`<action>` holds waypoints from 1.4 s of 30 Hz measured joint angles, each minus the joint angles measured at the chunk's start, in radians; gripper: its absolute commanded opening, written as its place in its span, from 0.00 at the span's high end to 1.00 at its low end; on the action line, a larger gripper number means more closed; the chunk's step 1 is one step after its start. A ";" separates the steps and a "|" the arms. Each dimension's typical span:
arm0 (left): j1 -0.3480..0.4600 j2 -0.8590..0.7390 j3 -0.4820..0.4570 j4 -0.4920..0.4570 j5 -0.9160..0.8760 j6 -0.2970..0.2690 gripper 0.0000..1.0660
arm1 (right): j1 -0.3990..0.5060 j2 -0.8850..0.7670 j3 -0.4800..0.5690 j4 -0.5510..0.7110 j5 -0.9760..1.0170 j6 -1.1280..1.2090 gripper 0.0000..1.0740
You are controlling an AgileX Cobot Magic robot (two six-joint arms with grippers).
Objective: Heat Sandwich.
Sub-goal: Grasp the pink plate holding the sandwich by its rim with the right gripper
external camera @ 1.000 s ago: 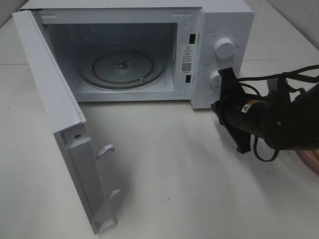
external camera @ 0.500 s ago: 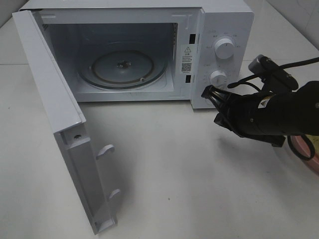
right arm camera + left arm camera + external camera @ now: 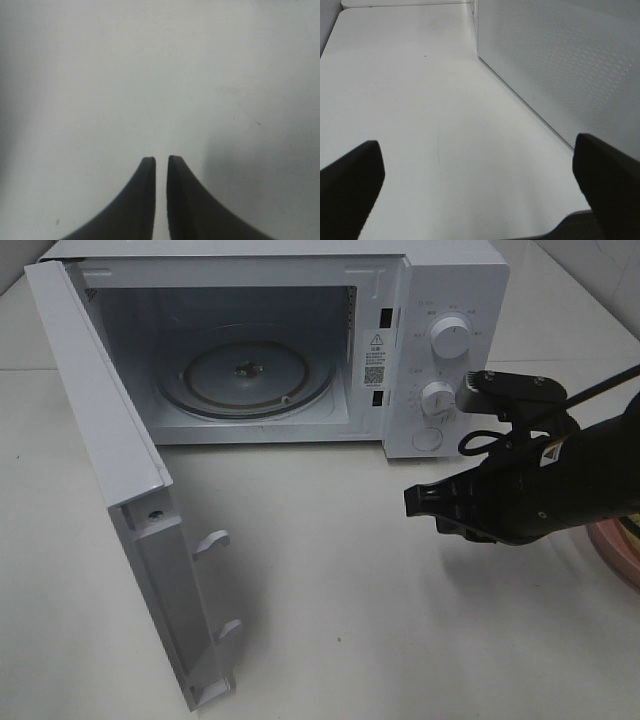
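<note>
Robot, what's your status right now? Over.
Left gripper wide open, empty. Right gripper barely open, empty, above table. No sandwich in view. Ahead: microwave door open, turntable bare.

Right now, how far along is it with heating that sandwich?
Done: the microwave door stands wide open, and the glass turntable inside is bare. In hand: the right end effector hovers near the dials, jaws barely parted, holding nothing. Left: nearly everything. No sandwich is in view, only the edge of a pink plate at the far right. The sandwich must go in, the door shut, a dial turned.
</note>
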 measured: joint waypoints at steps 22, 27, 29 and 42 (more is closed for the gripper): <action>0.000 0.000 0.000 0.000 0.000 0.000 0.08 | -0.085 -0.098 -0.126 -0.530 0.550 0.164 0.68; 0.000 0.000 0.000 0.000 0.000 0.000 0.08 | -0.171 -0.101 -0.172 -0.539 0.633 0.173 0.68; 0.000 0.000 0.000 0.000 0.000 0.000 0.08 | -0.189 -0.101 -0.182 -0.542 0.648 0.173 0.68; 0.000 0.000 0.000 0.000 0.000 0.000 0.08 | -0.340 -0.101 -0.224 -0.563 0.693 0.088 0.04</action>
